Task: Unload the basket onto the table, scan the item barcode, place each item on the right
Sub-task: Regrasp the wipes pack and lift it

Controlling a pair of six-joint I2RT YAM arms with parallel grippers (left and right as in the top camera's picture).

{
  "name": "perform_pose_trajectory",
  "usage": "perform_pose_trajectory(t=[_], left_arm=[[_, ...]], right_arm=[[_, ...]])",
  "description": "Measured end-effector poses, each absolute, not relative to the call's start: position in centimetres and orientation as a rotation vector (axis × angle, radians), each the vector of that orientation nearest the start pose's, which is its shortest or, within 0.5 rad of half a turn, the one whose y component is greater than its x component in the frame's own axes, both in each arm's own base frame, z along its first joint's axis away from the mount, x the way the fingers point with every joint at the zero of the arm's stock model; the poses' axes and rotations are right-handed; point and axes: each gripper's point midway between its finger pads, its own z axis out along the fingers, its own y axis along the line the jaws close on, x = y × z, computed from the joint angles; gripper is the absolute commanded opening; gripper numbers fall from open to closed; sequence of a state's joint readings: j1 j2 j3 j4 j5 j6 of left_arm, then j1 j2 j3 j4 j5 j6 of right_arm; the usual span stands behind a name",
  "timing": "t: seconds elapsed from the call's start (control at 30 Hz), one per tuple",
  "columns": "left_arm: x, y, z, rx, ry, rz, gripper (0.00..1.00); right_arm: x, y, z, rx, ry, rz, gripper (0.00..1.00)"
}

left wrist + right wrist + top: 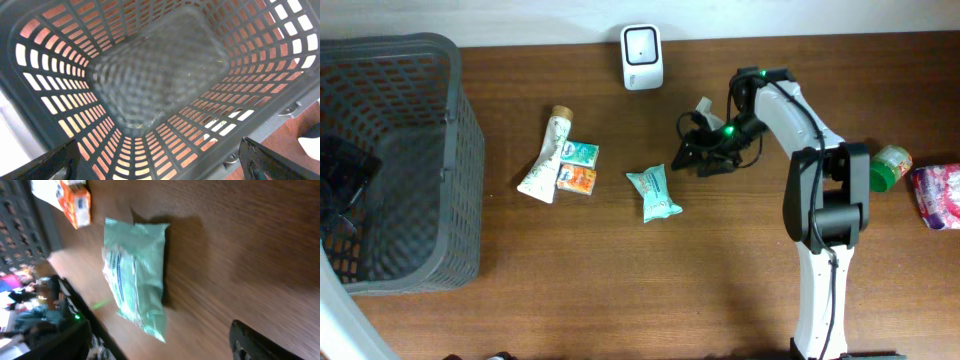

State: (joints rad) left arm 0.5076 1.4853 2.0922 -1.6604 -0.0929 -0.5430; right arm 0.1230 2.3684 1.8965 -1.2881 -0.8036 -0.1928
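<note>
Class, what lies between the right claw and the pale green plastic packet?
Only bare brown wooden table separates the right claw from the pale green plastic packet; the overhead view shows it.

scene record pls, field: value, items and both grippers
scanner: far edge of table, centre
packet: flat on table, not held
right gripper: open, empty, just right of packet, apart from it
left gripper: open, empty, above basket
basket: left end, no items seen inside
tube, teal box, orange box: clustered left of packet
jar, pink pack: right edge
</note>
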Motion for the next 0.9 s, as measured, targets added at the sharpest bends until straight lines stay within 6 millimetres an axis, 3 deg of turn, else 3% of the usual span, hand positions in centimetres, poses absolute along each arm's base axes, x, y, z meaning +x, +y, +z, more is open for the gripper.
perform_pose_trajectory(t=[0.07,0.1,0.17,0.3,0.33,0.43,0.5,0.53,0.6,0.67,0.7,0.73,0.8,0.9], left_arm=[[24.2,15.3,35.3,-1.342,2.251,0.109,0.99],[24.2,15.3,35.2,-1.342,2.252,0.109,0.99],[24.2,15.3,35.3,-1.342,2.251,0.109,0.99],[24.2,15.3,35.2,-1.342,2.252,0.11,0.99],[24.2,15.3,35.3,-1.342,2.251,0.109,0.99],[24.2,15.3,35.3,-1.342,2.251,0.109,0.99],[24.2,15.3,35.2,-1.342,2.252,0.109,0.99],[24.2,15.3,35.3,-1.342,2.251,0.109,0.99],[24.2,15.3,35.2,-1.342,2.252,0.109,0.99],[24.2,15.3,35.2,-1.342,2.252,0.109,0.99],[24.2,15.3,35.2,-1.342,2.252,0.11,0.99],[24.2,15.3,35.3,-1.342,2.251,0.109,0.99],[24.2,15.3,35.3,-1.342,2.251,0.109,0.99],[24.2,15.3,35.2,-1.342,2.252,0.11,0.99]], right_arm=[[39.1,18.7,4.1,-0.379,2.988,1.35,0.69],[38.2,20.8,3.3,-0.423,2.988,1.37,0.67],[38.0,22.3,2.7,-0.44,2.995,1.342,0.66],[37.3,23.8,2.1,-0.424,3.044,1.3,0.44],[36.9,24.3,2.0,-0.447,3.056,1.288,0.04],[36.2,25.4,2.0,-0.469,3.067,1.297,0.04],[36.2,25.1,2.3,-0.441,3.09,1.281,0.04],[36.7,24.5,2.9,-0.428,3.128,1.197,0.04],[39.5,22.2,5.1,-0.4,3.159,0.896,0.04],[41.7,18.5,8.1,-0.307,3.178,0.466,0.04],[42.3,15.6,8.7,-0.209,3.186,0.184,0.04],[42.3,12.4,8.8,-0.088,3.189,-0.117,0.04],[42.7,7.5,9.1,0.11,3.082,-0.563,0.04],[41.7,4.5,6.5,0.175,3.026,-0.84,0.04]])
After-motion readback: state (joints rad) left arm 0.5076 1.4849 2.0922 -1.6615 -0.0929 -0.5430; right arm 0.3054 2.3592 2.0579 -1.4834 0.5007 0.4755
